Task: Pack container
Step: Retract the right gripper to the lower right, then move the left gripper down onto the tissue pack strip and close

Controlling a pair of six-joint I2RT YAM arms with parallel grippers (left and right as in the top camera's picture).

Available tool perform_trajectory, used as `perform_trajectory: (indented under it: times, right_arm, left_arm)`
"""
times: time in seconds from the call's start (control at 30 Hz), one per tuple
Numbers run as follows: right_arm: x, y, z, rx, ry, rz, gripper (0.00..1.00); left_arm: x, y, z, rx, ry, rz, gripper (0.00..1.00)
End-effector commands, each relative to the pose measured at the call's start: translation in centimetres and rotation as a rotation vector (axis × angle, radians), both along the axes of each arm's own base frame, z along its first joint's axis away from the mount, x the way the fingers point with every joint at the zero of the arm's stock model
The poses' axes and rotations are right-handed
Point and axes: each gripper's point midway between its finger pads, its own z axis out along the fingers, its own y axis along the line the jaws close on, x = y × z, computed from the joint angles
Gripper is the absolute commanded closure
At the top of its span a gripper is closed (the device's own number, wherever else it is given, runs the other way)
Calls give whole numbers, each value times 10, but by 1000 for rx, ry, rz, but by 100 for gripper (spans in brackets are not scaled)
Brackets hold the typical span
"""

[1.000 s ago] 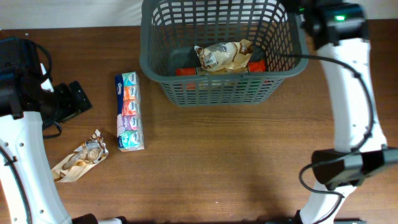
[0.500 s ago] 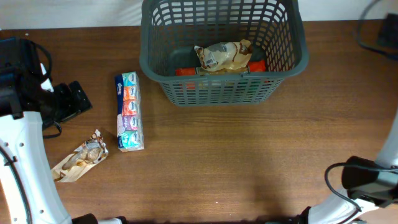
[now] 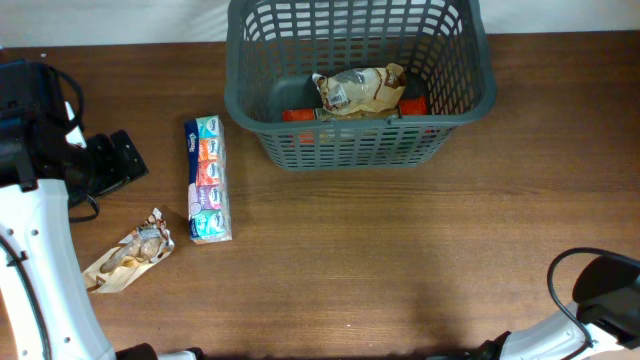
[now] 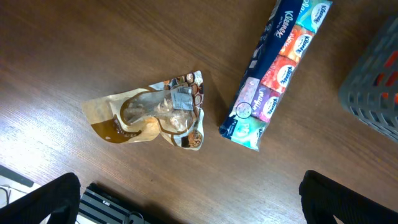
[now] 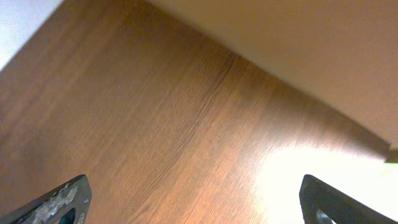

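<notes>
A long multicoloured plastic pack of tissues (image 3: 207, 180) is lying on the brown wooden worktop (image 3: 400, 250), just beside 1 crumpled tan snack pouch (image 3: 128, 258).

The large dark grey lattice-sided plastic basket (image 3: 350, 150) has its far rim cut off at the overhead's top edge. Red packets (image 3: 297, 115) inside (labels unreadable) lie half-hidden under a crinkled beige snack bag (image 3: 360, 90).

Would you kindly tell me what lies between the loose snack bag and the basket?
The tissue multipack lies between the snack bag and the basket; the overhead view shows it.
</notes>
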Motion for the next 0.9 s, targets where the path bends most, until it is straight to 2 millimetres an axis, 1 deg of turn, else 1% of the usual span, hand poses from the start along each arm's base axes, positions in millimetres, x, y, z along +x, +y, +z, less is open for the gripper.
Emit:
perform_trajectory:
  times: [0.0,0.07,0.2,0.43,0.57,0.63,0.7,0.77,0.83,0.87]
  right_arm:
    - [-1,7,-18,56,12,1,1]
    - [-3,9,-30,78,39,1,1]
    - [-3,14,-41,116,54,14,1]
    - [0,17,-42,131,42,25,1]
    - [0,17,-42,130,43,25,1]
    - [0,17,-42,130,43,25,1]
    - [0,17,-42,130,43,25,1]
    - [0,17,-42,130,43,25,1]
    - [0,17,-42,130,43,25,1]
    - [0,17,-42,130,43,25,1]
  left_arm:
    - [0,1,-1,1,7,-9,1]
    - [0,1,-1,1,7,-9,1]
    - [0,1,-1,1,7,-9,1]
    - [1,2,-1,2,3,-9,1]
    - [16,5,4,12,-65,-2,1]
    - [22,2,6,-9,-94,5,1]
    - [24,0,7,-21,-102,1,1]
    - [25,-3,7,-49,-115,36,1]
    - [26,-15,6,-113,-117,10,1]
    - [29,-20,7,-135,-133,-36,1]
